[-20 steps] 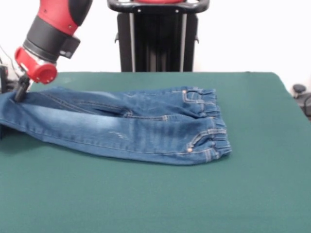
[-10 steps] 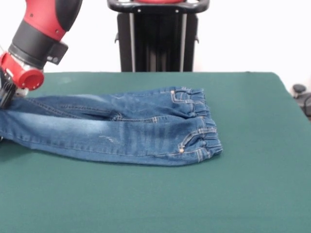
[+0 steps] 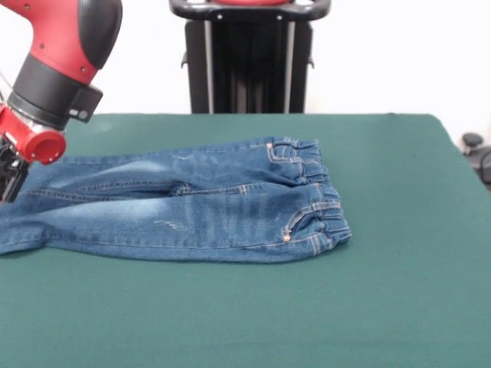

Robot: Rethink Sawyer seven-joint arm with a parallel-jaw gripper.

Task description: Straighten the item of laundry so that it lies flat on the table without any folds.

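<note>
Jeans [image 3: 192, 203] flat on table [image 3: 399, 307], waistband right, 2 legs running left. Gripper [image 3: 11, 178] at far-left leg end; grip state can't tell.

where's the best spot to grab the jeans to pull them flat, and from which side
Probably the elastic waistband of the jeans, coming from above at the picture's right end. It is the bunched, thickest edge and lies well inside the table with open felt beyond it. The legs already stretch toward the picture's left, where the gripper sits at their ends, so a pull here would work against that.
</note>
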